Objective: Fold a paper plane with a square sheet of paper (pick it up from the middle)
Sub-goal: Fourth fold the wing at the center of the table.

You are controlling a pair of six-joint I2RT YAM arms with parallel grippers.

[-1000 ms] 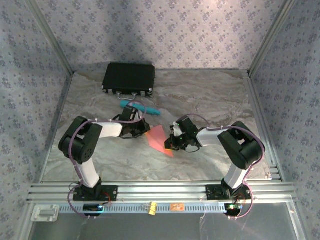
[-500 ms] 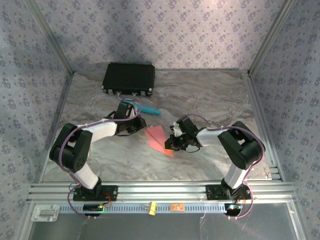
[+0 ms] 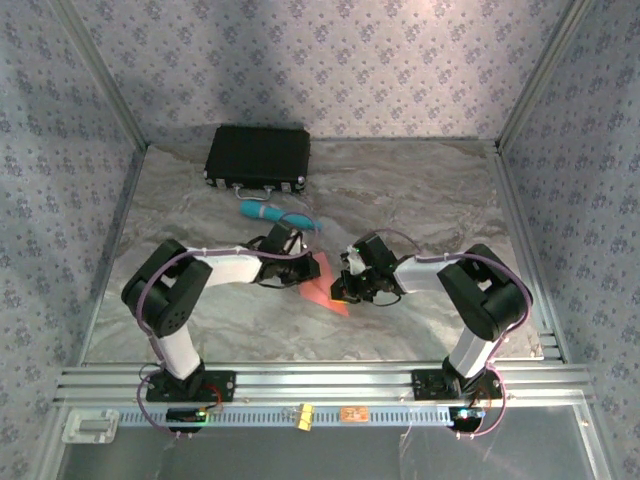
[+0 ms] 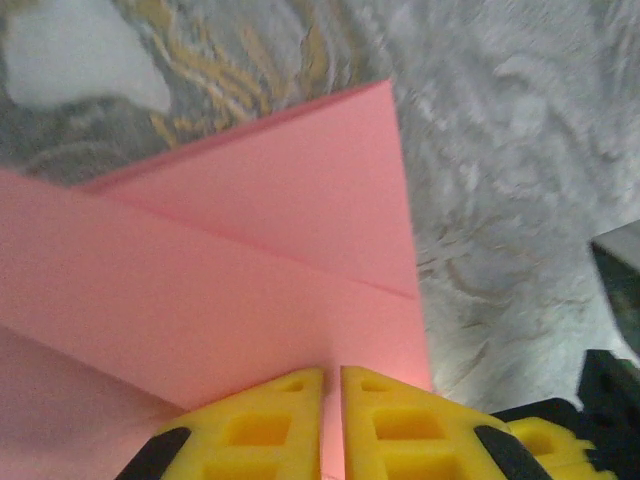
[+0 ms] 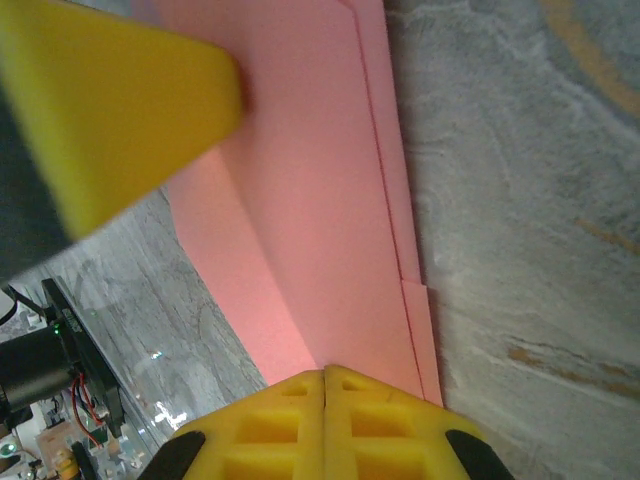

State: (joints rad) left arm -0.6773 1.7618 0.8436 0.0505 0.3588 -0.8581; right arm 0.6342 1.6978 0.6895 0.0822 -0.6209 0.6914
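The flat black case [image 3: 257, 157] at the back, left of centre, is seen closed (contents hidden), with a teal cylinder [image 3: 265, 210] near it. The creased salmon-pink sheet of paper [image 4: 250, 250] is laid on the marbled table [image 3: 420, 190], touched by the slightly open left gripper [image 4: 332, 375] and closed right gripper [image 5: 324, 375].

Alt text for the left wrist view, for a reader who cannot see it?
The left gripper, yellow-tipped and open by a thin slit, sits at the bottom edge over the folded pink paper, whose layered flaps run to a corner at upper right. The grey marbled table lies beyond.
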